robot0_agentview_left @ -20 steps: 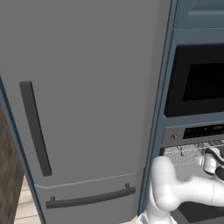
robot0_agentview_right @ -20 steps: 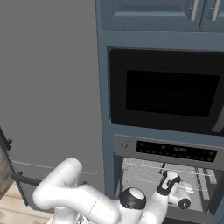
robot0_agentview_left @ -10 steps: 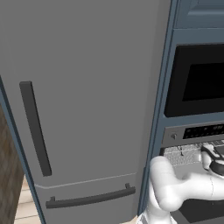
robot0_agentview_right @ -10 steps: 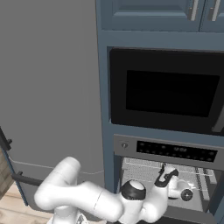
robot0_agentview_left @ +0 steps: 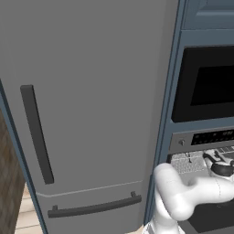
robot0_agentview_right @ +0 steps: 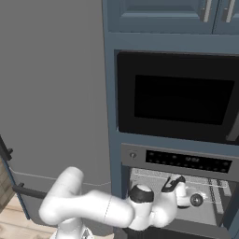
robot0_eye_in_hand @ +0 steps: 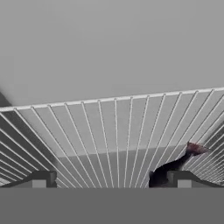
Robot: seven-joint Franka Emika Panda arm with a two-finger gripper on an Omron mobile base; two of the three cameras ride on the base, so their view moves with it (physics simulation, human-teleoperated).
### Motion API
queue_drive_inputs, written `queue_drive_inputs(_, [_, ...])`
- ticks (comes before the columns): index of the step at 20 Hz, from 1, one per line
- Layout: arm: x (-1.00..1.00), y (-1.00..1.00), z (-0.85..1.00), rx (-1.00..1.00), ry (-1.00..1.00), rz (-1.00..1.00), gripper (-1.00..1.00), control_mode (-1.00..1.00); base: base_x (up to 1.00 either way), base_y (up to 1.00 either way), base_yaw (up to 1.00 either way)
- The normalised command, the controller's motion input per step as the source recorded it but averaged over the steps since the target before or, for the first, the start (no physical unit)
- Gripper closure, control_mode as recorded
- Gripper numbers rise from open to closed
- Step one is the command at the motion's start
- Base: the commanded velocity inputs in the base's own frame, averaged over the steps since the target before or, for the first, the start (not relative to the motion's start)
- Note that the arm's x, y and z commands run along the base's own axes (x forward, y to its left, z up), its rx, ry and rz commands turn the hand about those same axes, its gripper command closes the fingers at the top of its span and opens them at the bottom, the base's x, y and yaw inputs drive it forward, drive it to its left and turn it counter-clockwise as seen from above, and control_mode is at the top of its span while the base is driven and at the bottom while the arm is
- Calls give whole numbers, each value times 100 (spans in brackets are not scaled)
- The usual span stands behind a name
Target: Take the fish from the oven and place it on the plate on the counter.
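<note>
Since the earlier frames the arm has barely moved: in the right base view the wrist sits a little higher, and in the left base view the hand is about where it was.

The gripper (robot0_eye_in_hand: 109, 180) is spread wide with nothing between its tips; the two dark fingertips (robot0_eye_in_hand: 41, 179) stand far apart at the lower left and lower right of the hand view. They hover just above the wire rack (robot0_eye_in_hand: 113, 131), whose pale bars fan out across the lower half of that view, with the plain grey oven surface above.

The fish (robot0_eye_in_hand: 177, 164) lies on the rack at the lower right of the hand view, just beside and partly behind the right fingertip. It looks dark and slim, its long axis running diagonally from lower left to upper right, with a reddish, pointed end at the upper right. Which end is the head cannot be told.

In the right base view the hand (robot0_agentview_right: 179, 196) is inside the oven's open cavity below the control strip (robot0_agentview_right: 184, 159). A black-windowed appliance (robot0_agentview_right: 179, 98) sits above, and a tall grey fridge (robot0_agentview_left: 87, 109) stands to the left.
</note>
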Motion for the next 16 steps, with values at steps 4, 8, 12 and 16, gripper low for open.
queue_drive_inputs(4, [0,0,-69,-1,0,0,-100,-100,0,0,0])
queue_drive_inputs(8, [0,0,-82,0,0,0,-100,-100,0,0,0])
queue_drive_inputs(12, [-22,0,-89,0,0,0,-100,-100,0,0,0])
queue_drive_inputs(16, [-52,0,-81,0,0,0,-100,-100,0,0,0])
